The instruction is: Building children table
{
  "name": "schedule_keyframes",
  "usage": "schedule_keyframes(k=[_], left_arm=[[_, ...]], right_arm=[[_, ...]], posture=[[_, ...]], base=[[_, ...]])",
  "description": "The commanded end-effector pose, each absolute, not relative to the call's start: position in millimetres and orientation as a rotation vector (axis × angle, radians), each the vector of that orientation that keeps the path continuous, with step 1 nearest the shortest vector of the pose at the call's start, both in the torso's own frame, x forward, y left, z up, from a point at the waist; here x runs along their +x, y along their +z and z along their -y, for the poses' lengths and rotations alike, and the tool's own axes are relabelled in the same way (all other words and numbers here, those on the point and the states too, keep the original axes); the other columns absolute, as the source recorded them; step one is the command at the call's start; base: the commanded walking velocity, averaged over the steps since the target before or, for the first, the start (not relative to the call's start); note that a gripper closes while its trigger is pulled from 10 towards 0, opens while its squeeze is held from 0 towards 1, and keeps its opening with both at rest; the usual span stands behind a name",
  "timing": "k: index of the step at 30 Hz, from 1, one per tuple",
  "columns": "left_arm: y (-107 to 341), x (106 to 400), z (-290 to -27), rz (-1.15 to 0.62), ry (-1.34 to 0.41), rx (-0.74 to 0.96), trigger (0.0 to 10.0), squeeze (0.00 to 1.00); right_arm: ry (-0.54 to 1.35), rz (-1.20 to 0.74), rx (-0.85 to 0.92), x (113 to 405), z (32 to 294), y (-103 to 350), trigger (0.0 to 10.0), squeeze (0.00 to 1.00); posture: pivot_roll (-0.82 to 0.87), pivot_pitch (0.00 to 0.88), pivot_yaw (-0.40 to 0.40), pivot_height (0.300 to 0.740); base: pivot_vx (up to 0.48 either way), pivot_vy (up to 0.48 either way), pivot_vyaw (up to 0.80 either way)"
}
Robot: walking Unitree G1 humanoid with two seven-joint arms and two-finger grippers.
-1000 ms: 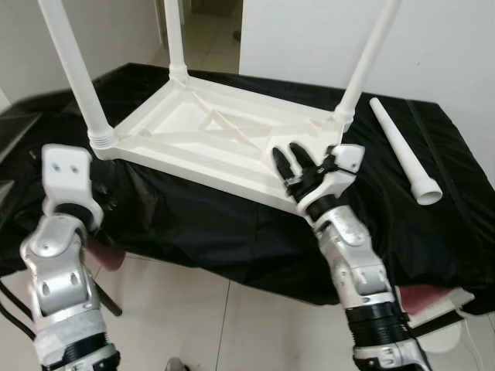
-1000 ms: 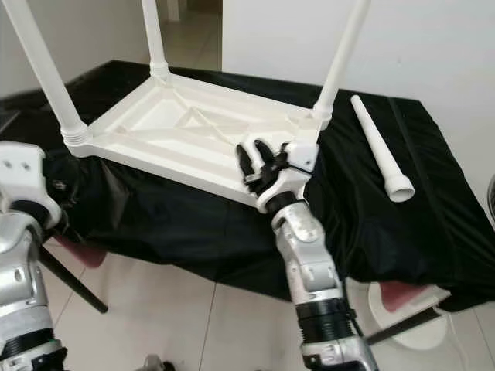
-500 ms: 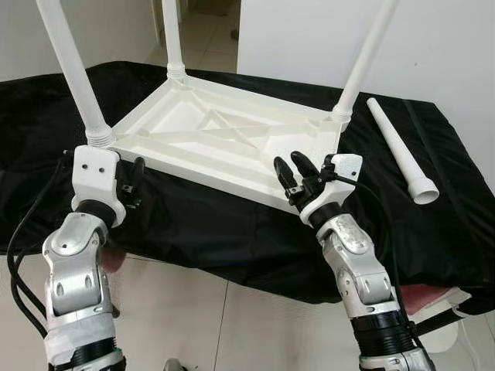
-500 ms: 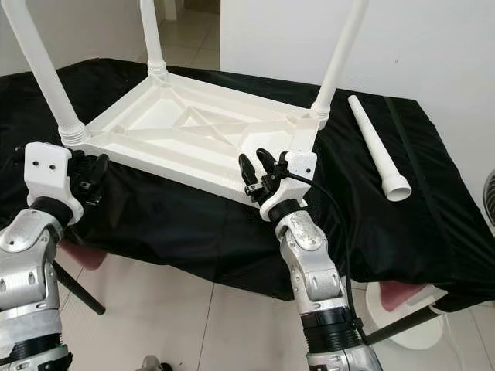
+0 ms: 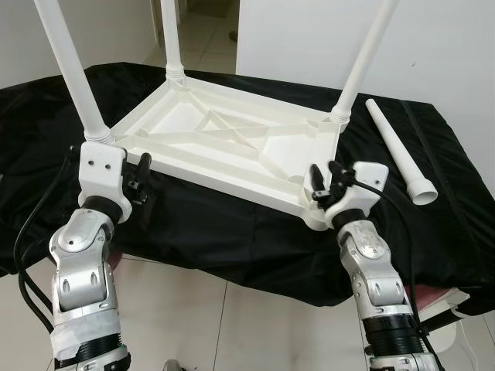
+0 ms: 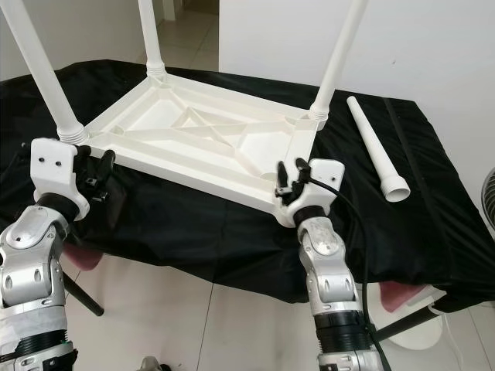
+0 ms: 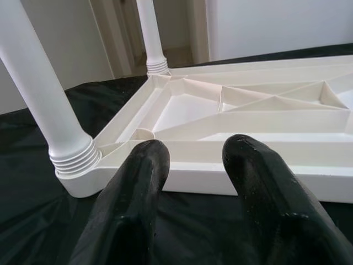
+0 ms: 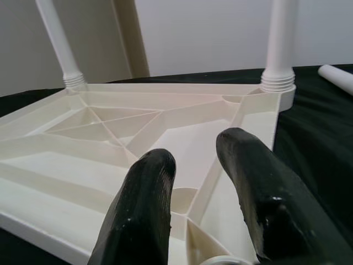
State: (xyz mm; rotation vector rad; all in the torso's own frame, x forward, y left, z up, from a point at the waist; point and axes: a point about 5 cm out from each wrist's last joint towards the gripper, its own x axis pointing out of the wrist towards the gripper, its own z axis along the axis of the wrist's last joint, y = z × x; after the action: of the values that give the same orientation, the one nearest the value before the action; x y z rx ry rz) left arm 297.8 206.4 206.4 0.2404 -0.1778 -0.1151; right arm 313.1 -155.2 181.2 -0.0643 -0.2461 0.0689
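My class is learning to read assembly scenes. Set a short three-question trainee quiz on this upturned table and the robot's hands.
1. True or false: the upturned white table has all four legs fitted.
2. Where does the loose leg lie? A) on the floor B) on the black cloth, on the robot's right C) in the left hand
3. Fill in: the right hand is at the table's ___ corner socket.

Key: 1 false, three are fitted; 2 B; 3 empty (near right).
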Motion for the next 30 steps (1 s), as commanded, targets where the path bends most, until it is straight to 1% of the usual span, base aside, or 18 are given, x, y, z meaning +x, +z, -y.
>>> schedule_keyframes(k=[1, 8, 13, 17, 20, 30], left_arm=[[204, 298, -216, 0.175, 0.034, 0.211, 10.0, 0.00], [210, 302, -218, 0.210, 0.076, 0.217, 10.0, 0.00], [211, 305, -213, 0.224, 0.081, 0.208, 10.0, 0.00], [211, 305, -214, 0.222, 0.080, 0.208, 10.0, 0.00], [211, 305, -214, 0.221, 0.079, 0.208, 10.0, 0.00], [210, 304, -215, 0.221, 0.081, 0.210, 10.0, 0.00]], right_arm=[[0.044, 0.247, -0.064, 312, 161, 183, 10.0, 0.00], [0.068, 0.272, -0.059, 316, 157, 189, 10.0, 0.00], [0.087, 0.273, -0.070, 317, 150, 187, 10.0, 0.00], [0.089, 0.270, -0.066, 317, 149, 186, 10.0, 0.00], [0.089, 0.269, -0.064, 317, 149, 186, 10.0, 0.00], [0.095, 0.267, -0.068, 316, 149, 186, 10.0, 0.00]], posture=[[-0.03, 0.034, -0.027, 0.740], [-0.04, 0.031, -0.018, 0.740], [-0.04, 0.029, -0.015, 0.740], [-0.04, 0.029, -0.015, 0.740], [-0.04, 0.029, -0.015, 0.740], [-0.03, 0.037, -0.018, 0.740]], base=[[0.000, 0.000, 0.00], [0.000, 0.000, 0.00], [0.000, -0.247, 0.00], [0.000, -0.290, 0.00], [0.000, 0.000, 0.00], [0.000, -0.270, 0.00]])
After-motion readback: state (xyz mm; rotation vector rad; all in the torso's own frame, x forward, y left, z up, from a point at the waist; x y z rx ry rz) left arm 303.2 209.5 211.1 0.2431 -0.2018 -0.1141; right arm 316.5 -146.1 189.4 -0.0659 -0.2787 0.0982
